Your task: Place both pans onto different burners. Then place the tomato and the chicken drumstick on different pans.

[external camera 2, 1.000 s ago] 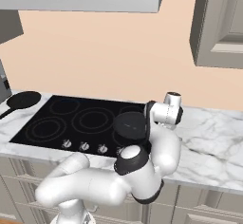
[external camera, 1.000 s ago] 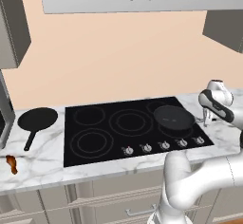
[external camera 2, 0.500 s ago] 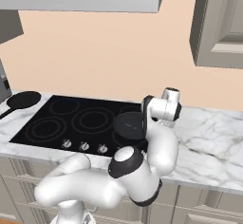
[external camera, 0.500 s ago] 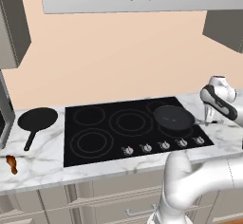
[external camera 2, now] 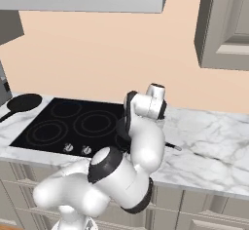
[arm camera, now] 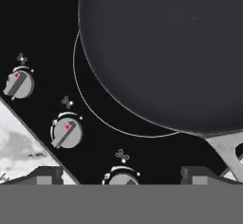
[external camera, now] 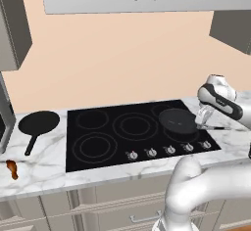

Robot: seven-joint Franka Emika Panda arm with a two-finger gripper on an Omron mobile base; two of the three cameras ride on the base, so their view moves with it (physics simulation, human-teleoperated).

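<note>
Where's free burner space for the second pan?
Three ringed burners are bare: the front-left burner, the back-left burner and the centre burner, bordered by the knob row in front. The right side is crowded: a pan sits there, gripper open beside it. The second pan waits on the left counter.

Matte black pans, glossy black glass cooktop, veined polished marble surface, brushed silver metal knobs

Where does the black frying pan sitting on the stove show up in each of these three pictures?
Left base view: the pan on the cooktop sits right of centre, on the right-hand burner.
Right base view: mostly behind the white arm; a dark sliver and its handle tip show.
Hand view: upper right, very large.
Shared landmark: the silver knobs.
</note>
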